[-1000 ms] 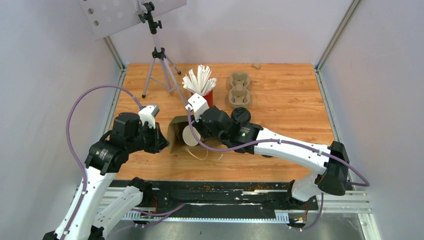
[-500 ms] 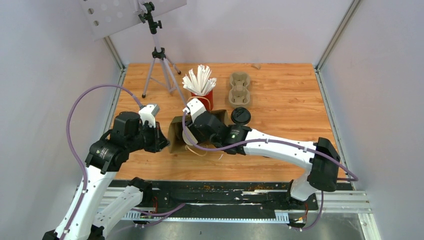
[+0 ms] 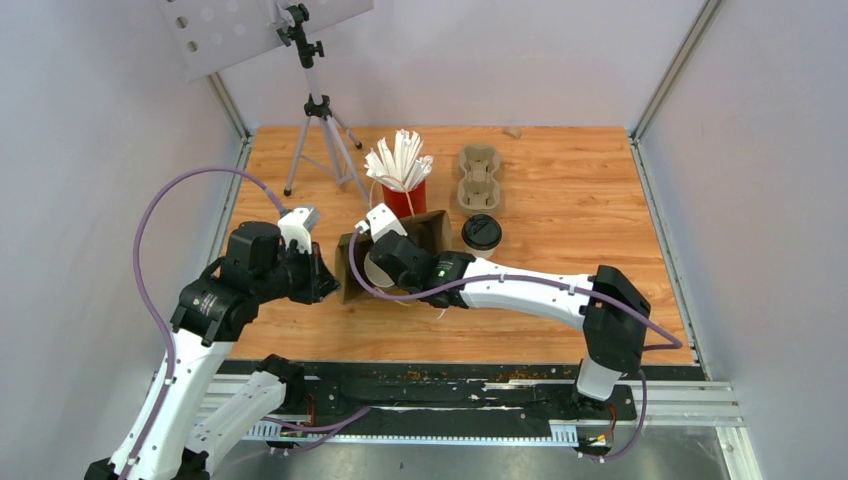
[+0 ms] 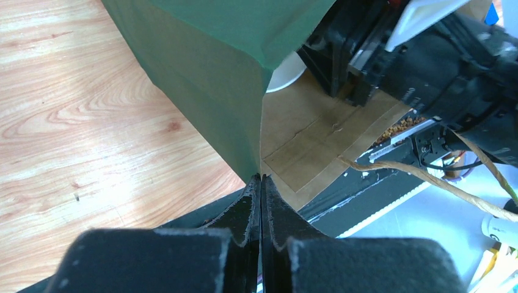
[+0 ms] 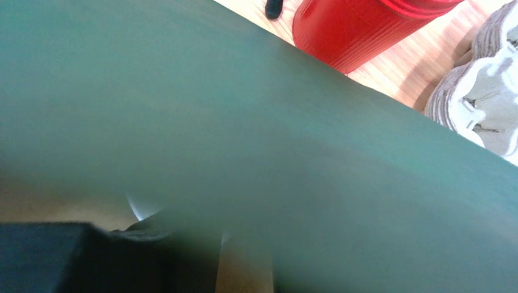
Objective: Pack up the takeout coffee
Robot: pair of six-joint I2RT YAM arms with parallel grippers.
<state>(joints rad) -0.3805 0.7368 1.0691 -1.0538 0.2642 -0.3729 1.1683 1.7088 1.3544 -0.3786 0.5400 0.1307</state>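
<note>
My left gripper [image 4: 261, 183] is pressed together on the rim of the paper bag [image 4: 207, 91], pinning its 9 o'clock edge so the mouth gapes. My right gripper [image 3: 385, 262] is sunk into the bag from 3 o'clock; I cannot tell whether it clamps anything. I judge this to be the loading of cup 1 [image 3: 377, 271], seen as a white disc inside the bag. The next move calls for seating it upright and letting go without dragging the paper. Cup 2 [image 3: 481, 232], white with a black lid, stands on the table [image 3: 580, 200] at the bag's 2 o'clock.
</note>
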